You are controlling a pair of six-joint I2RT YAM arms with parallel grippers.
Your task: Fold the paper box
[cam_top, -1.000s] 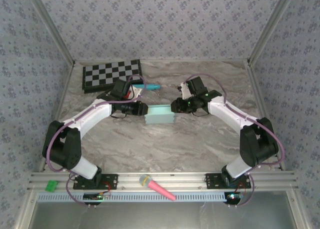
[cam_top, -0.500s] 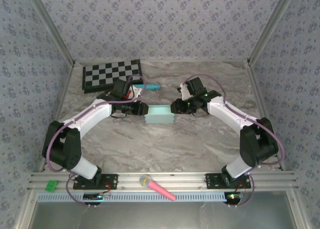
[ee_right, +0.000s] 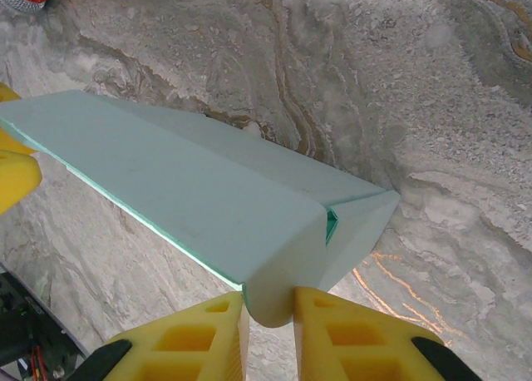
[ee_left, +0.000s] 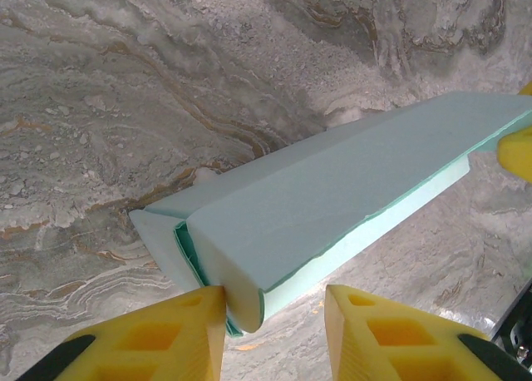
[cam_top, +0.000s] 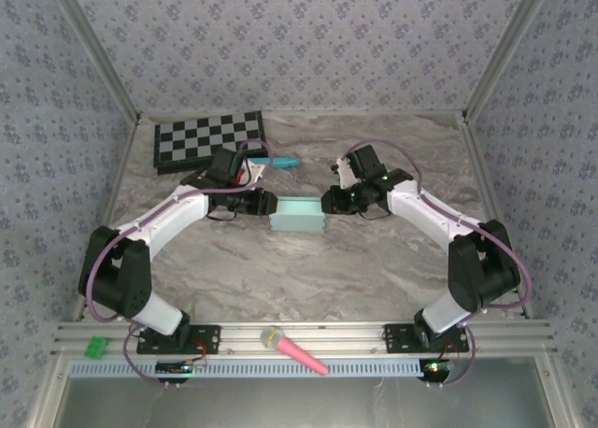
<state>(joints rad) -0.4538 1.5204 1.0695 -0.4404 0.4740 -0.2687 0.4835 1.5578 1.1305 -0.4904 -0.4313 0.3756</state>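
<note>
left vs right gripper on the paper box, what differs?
The left gripper straddles the paper box at its left end, a gap beside one finger; the right gripper pinches its right end. The left gripper stands wider, the right gripper narrower. Both have yellow fingers.

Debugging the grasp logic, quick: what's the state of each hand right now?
Left hand: open, straddling one end of the paper box, gap at one finger.
Right hand: closed on the paper box's other end.

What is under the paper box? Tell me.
Marbled table shows all around the paper box, which the right gripper pinches at one end and the left gripper straddles at the other. The patch directly beneath is covered by the box.
</note>
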